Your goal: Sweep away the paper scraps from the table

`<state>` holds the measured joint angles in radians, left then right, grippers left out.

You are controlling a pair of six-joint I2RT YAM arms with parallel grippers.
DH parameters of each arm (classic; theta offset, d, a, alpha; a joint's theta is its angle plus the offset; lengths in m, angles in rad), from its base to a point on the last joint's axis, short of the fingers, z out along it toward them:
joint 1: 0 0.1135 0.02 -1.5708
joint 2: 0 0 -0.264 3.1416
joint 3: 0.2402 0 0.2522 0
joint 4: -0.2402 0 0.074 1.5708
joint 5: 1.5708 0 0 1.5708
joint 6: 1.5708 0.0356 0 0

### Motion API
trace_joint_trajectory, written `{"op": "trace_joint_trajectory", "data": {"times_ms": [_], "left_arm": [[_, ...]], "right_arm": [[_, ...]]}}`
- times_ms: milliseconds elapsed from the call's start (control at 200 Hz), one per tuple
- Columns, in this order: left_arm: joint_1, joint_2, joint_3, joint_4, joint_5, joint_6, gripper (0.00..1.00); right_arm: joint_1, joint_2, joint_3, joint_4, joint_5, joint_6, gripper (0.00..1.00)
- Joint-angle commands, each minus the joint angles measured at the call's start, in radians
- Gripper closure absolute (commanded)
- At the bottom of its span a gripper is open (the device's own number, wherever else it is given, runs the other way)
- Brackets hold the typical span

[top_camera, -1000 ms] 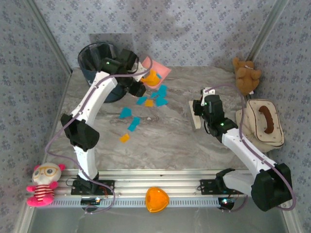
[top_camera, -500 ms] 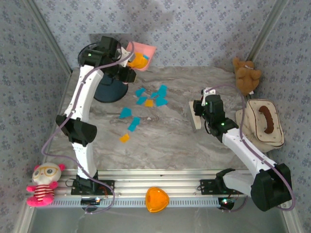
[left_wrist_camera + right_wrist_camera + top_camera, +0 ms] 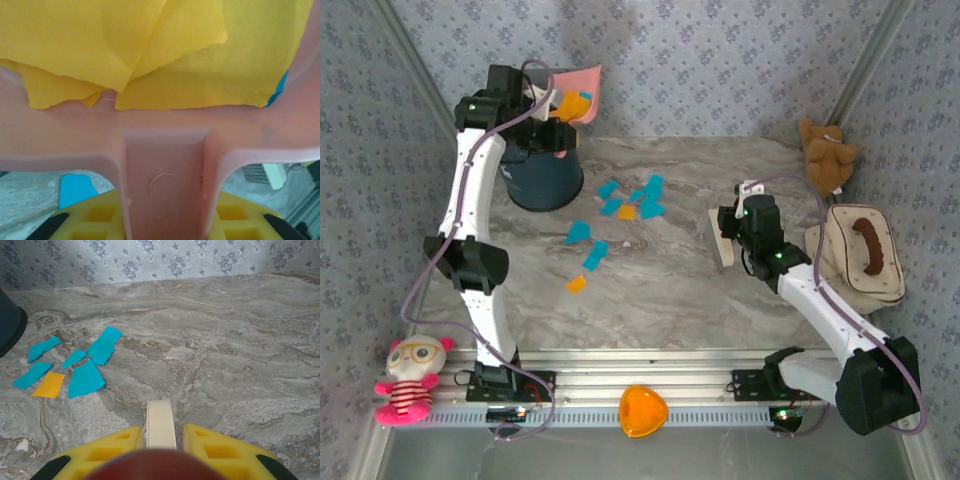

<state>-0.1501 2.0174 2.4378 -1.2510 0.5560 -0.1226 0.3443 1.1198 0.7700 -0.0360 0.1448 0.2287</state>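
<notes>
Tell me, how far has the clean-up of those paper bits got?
Partly done. A load of scraps already lies in the pink dustpan. In hand: the left arm holds that dustpan up by the dark bin, its load not yet tipped. Left: loose scraps, blue and orange, dot the table, and the right arm's cream tool sits apart from them.

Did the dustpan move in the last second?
Yes. In the top view the dustpan went left and toward the back wall: it was right of the bin, and now it hangs closer to the bin.
</notes>
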Motion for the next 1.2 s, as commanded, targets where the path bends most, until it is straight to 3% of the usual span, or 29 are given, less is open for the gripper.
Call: {"op": "trace_joint_trajectory", "data": {"times_ms": [0,375,1194], "left_arm": [[0.026,0.004,0.017,0.062,0.098,-0.072,1.00],[0.089,0.010,-0.040,0.176,0.225,-0.216,1.00],[0.153,-0.135,-0.443,0.749,0.408,-0.577,1.00]], "right_arm": [[-0.006,0.000,0.014,-0.006,-0.014,0.021,1.00],[-0.005,0.000,0.016,-0.014,-0.016,0.032,1.00],[-0.002,0.005,0.025,-0.022,-0.023,0.038,1.00]]}}
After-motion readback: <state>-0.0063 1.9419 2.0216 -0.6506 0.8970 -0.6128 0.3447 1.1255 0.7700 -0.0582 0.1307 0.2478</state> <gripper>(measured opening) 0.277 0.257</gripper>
